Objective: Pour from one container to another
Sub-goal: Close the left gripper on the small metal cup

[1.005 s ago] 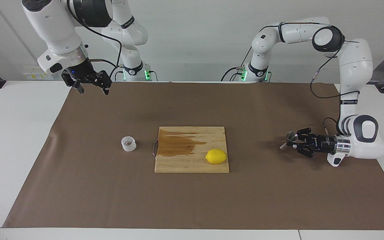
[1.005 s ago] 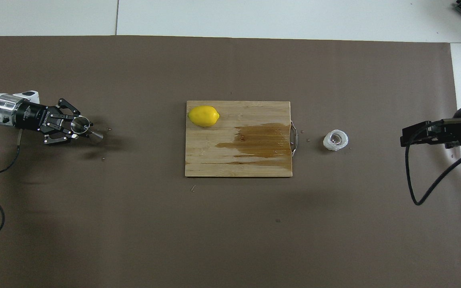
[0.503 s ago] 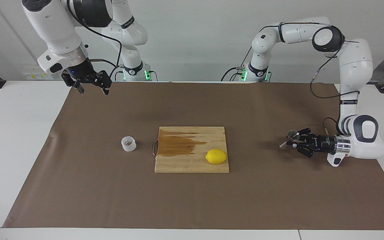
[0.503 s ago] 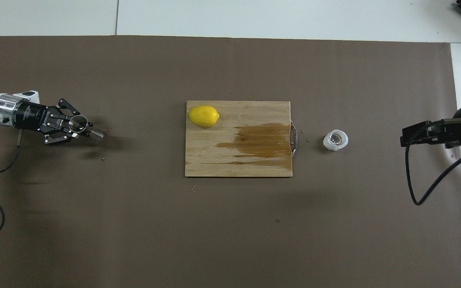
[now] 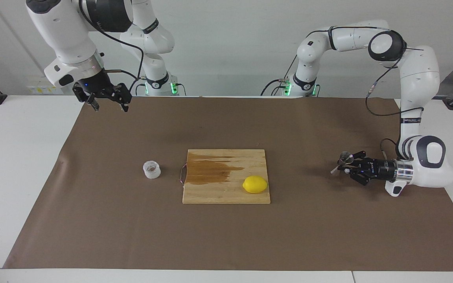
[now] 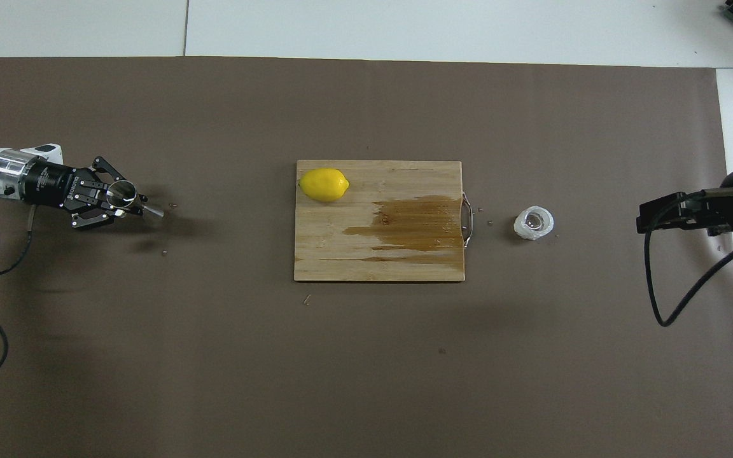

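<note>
Your left gripper point(image 5: 347, 168) grips the small shiny steel hourglass jigger point(image 5: 341, 162) by its waist toward the left arm's end from the wooden cutting board point(image 5: 226, 176), presumably to receive liquid from the squat translucent ribbed plastic cup point(image 5: 151, 169) standing beside the board, while your right gripper point(image 5: 107, 101) waits, fingers apart.

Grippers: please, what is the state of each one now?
Left gripper: closed on the steel jigger, above the brown paper.
Right gripper: open, empty, waiting raised over the middle of its own end of the table.
</note>
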### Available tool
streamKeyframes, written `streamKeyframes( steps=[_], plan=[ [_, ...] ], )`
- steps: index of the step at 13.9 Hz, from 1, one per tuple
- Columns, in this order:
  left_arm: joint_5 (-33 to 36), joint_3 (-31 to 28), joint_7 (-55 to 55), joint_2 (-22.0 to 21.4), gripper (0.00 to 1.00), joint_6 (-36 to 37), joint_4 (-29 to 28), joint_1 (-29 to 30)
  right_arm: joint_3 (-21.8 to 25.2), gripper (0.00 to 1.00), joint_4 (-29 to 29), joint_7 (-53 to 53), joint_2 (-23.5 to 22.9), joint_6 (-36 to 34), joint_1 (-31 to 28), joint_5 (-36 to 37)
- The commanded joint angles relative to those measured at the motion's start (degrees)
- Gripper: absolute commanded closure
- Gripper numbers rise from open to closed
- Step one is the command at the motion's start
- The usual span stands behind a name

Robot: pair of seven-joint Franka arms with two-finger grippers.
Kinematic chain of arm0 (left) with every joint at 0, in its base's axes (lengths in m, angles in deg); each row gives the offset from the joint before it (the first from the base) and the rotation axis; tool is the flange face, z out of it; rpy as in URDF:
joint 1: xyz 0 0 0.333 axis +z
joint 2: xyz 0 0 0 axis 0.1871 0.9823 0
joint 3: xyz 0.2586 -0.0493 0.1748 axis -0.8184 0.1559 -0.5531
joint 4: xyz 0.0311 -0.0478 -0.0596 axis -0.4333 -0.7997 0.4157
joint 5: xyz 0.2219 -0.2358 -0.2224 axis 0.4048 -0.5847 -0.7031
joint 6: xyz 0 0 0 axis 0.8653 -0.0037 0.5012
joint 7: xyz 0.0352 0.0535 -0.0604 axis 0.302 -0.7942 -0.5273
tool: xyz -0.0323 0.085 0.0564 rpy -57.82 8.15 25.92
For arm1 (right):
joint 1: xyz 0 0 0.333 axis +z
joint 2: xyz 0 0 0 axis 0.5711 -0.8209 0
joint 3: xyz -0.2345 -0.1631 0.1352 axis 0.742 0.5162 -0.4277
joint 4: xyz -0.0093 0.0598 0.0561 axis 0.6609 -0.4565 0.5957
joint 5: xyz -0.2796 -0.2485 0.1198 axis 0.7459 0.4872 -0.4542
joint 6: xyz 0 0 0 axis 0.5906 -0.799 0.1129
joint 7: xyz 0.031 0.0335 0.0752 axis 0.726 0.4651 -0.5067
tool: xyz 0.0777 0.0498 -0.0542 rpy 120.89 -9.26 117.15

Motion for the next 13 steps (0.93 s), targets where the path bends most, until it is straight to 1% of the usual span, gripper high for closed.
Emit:
streamKeyframes(
  steps=[1,6,13],
  plan=[
    [-1.5,0.5,0.5,0.2,0.98,0.0,-0.6,0.3,-0.3,0.0,-1.0,0.6,0.5,0.9,-0.7,-0.8],
    [-2.0,0.5,0.5,0.2,0.99,0.0,-0.6,0.3,-0.3,0.0,-1.0,0.6,0.5,1.0,-0.7,-0.8],
    [-4.4,1.2,0.7,-0.1,1.0,-0.1,-1.1,-0.5,-0.3,0.0,-0.9,0.6,0.6,0.9,-0.7,-0.8]
  ],
)
